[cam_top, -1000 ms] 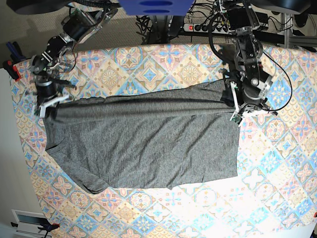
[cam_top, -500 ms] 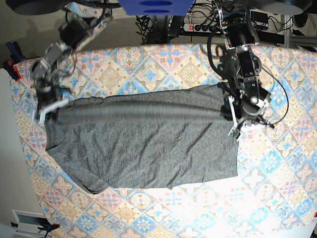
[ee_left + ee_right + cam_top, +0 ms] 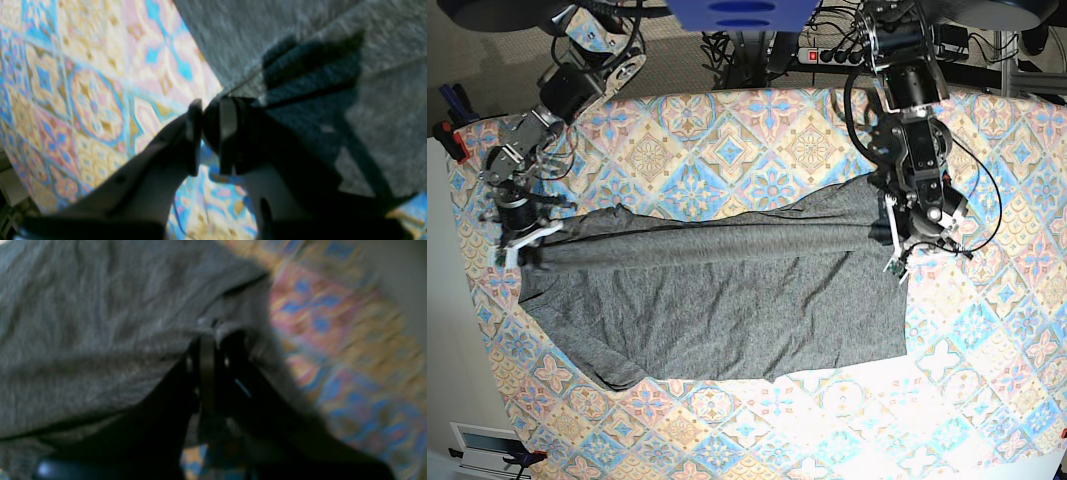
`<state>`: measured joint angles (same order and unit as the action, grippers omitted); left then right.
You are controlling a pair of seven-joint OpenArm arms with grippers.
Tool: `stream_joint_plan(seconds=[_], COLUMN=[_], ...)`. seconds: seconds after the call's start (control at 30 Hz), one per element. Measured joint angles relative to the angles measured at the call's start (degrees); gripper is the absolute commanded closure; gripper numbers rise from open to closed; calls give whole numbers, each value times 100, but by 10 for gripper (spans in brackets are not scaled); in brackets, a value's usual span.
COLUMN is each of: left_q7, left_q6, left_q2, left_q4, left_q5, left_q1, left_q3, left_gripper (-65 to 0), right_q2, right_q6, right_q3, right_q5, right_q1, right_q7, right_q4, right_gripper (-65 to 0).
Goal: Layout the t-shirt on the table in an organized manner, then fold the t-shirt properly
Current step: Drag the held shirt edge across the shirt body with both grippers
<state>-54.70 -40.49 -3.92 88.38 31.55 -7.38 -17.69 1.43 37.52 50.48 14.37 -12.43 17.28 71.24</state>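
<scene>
We see the t-shirt lying wide on the table | our left gripper is pinched tight on one end of the shirt's raised fold | our right gripper is pinched tight on the other end.

Both arms are black jointed metal with silver housings, looped black cables and white finger brackets at the tips.
</scene>
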Motion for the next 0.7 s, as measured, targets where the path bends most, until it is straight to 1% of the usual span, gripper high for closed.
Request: stream_joint_plan(seconds=[0.1,0.17,0.27,0.4,0.5,0.7], left_q7=[92,201,468,741,776,822], left_q6=[-2,-2,2,55,39,118], left_q2=[-4,0,13,13,11,96], left_q4=[-66,-66,-105,-570,-697,-691], left_q5=[28,221,494,702,890,970], left_q1=[-11,9,4,-39,-111,-85], left_q3=[11,24,24,2,9,-22], left_gripper=[-78,-79,-79,-79,-79,-79], right_q2=[0,13,28,48,48,48], right_q6=[-20,-22,-24,-44,-44,-44], right_q3=[28,28,26,26,26,26], right_q5=[55,33,-24,-111,-116,-107], right_q1=[90,74,13,17,22,39], right_q7=[-291,-518,-706,-813,-813,-791], right_q4=[-278,-433,-745,-909,-905,-872], right_gripper=[0,0,0,-2,-42,-194])
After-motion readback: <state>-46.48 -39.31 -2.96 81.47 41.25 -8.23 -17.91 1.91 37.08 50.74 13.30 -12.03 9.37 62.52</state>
